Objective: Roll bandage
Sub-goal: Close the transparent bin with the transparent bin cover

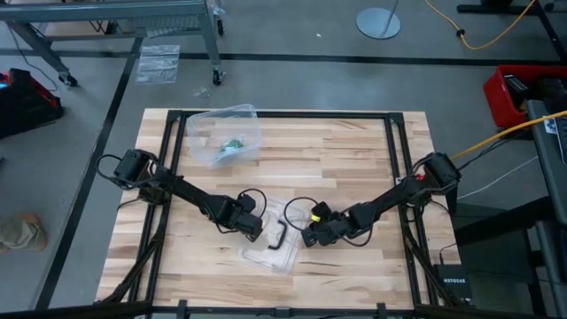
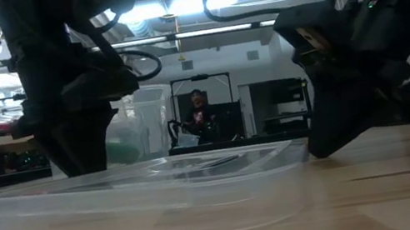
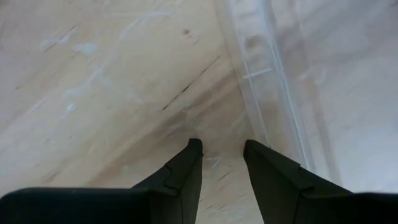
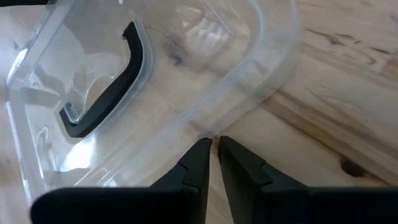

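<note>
The green bandage (image 1: pixel 232 143) lies inside a clear plastic box (image 1: pixel 229 133) at the table's far side, left of centre. In the low view it is a green blur (image 2: pixel 122 151). Near the front a clear lid (image 1: pixel 266 254) with a black handle (image 1: pixel 280 235) lies flat on the wood. My left gripper (image 1: pixel 259 229) points down at the lid's left edge (image 3: pixel 273 81), open (image 3: pixel 222 146) with only bare wood between its fingers. My right gripper (image 1: pixel 306 239) slants down at the lid's right edge, its fingers almost together (image 4: pixel 212 140). My right gripper has its fingertips (image 4: pixel 200 149) at the outer rim of the clear lid (image 4: pixel 208 129), at a rounded corner. It comes slanting down from the table's right side. A thin slit stays between the fingers, and how far the rim reaches into it does not show. The lid lies flat on the table (image 2: pixel 141 181).
Black frame rails (image 1: pixel 177 159) run along the table's left, right and far sides. Bare wood (image 1: pixel 345 168) stretches between the box and the right rail. Beyond the table a person (image 2: pixel 199 107) sits far off in the room.
</note>
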Controlling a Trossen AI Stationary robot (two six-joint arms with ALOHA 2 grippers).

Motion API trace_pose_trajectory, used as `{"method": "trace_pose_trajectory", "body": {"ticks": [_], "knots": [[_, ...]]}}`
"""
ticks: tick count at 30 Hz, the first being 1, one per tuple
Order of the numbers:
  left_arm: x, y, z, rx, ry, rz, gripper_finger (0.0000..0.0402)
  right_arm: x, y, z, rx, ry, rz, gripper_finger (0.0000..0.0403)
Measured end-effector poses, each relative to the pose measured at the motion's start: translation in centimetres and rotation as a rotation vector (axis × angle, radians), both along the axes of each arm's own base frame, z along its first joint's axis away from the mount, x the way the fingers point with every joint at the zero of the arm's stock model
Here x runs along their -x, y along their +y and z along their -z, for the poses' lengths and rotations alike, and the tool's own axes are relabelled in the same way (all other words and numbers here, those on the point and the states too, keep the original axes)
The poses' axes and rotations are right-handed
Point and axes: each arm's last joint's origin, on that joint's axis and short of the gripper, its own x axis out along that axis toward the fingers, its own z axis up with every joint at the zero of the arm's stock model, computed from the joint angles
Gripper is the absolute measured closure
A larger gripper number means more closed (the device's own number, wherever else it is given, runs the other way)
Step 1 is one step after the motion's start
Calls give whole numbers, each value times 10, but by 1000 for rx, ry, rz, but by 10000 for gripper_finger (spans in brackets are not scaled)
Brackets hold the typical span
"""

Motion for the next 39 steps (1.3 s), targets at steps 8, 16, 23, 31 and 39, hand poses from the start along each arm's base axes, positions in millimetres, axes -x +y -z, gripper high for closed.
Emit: {"method": "trace_pose_trajectory", "body": {"ticks": [8,16,23,31,39], "knots": [[2,-2,0,10,7,-11,281,-16,6,-15,136,-20,-75,355],[3,-3,0,19,26,-7,281,-22,7,-21,212,-25,-75,355],[4,-3,0,22,42,-6,281,-22,5,-25,271,-30,-99,354],[5,-3,0,25,49,-5,281,-24,8,-26,291,-37,-227,354],[9,-2,-5,25,66,-4,281,-28,10,-30,346,-79,-310,354]]}}
